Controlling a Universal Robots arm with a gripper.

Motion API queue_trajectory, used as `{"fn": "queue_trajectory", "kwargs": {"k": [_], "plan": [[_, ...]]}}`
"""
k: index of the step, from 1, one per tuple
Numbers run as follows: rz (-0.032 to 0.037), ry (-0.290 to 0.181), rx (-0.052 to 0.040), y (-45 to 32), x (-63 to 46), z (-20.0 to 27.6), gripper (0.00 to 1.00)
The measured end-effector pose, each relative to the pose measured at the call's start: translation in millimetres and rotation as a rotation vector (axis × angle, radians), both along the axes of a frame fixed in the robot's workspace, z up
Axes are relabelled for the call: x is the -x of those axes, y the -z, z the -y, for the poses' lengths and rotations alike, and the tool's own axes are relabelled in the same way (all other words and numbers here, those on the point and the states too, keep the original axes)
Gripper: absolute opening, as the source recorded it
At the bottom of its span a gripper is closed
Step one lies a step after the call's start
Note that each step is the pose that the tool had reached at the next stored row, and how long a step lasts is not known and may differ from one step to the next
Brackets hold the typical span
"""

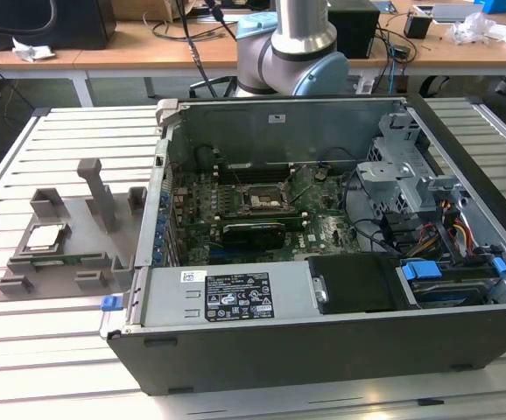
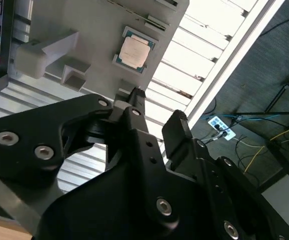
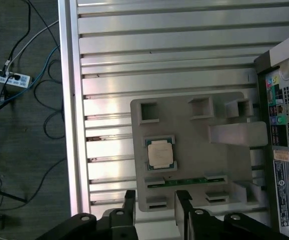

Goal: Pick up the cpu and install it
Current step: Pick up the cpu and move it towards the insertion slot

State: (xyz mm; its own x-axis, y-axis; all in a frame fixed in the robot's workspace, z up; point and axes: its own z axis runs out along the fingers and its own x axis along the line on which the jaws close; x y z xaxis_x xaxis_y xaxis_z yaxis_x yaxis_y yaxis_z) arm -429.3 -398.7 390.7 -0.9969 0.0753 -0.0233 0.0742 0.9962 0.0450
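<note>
The black two-fingered gripper (image 3: pixel 154 199) hangs above the slatted aluminium table (image 1: pixel 60 350). Its fingers (image 3: pixel 130 200) stand apart with nothing between them. The small flat square cpu with a shiny silver top and green rim (image 3: pixel 160 153) is not yet in its grasp.

Taking the way the fingers point as twelve o'clock, the cpu lies at close to twelve, almost on the line through the gap, well apart from the tips and lower down. Being square, it has no long axis. In the first wrist view its edges run roughly square to the line joining the two fingers. A thin green strip (image 3: pixel 189 181) lies in a slot of the fixture between the cpu and the gripper.

The cpu (image 1: pixel 45 237) rests flat, silver side up, in a shallow pocket of the large grey plastic fixture (image 1: pixel 73 214). The fixture's upright post (image 1: pixel 100 192) stands at about two o'clock from it in the exterior view, and the fixture itself sits at nine o'clock from the open dark metal computer case (image 1: pixel 279 131).

The case holds a green motherboard (image 1: pixel 200 219), and the dark metal-framed socket (image 1: pixel 265 199) on it lies at roughly three o'clock from the cpu. No silver top shows in the socket's centre, so I judge it unfilled. The second wrist view shows the same layout, with the cpu (image 2: pixel 135 50) beyond the parted gripper (image 2: pixel 156 106)
</note>
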Motion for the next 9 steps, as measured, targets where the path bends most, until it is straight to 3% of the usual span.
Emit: {"fn": "queue_trajectory", "kwargs": {"k": [2, 5, 7, 9], "plan": [[0.0000, 0.000, 0.0000, 0.0, 0.2, 0.0, 0.54], [0.0001, 0.000, 0.0015, 0.0, 0.5, -0.1, 0.60], [-0.0009, -0.023, 0.0473, 0.1, 0.4, 0.0, 0.60], [-0.0007, -0.039, 0.0476, 0.0, 0.4, 0.0, 0.60]]}}
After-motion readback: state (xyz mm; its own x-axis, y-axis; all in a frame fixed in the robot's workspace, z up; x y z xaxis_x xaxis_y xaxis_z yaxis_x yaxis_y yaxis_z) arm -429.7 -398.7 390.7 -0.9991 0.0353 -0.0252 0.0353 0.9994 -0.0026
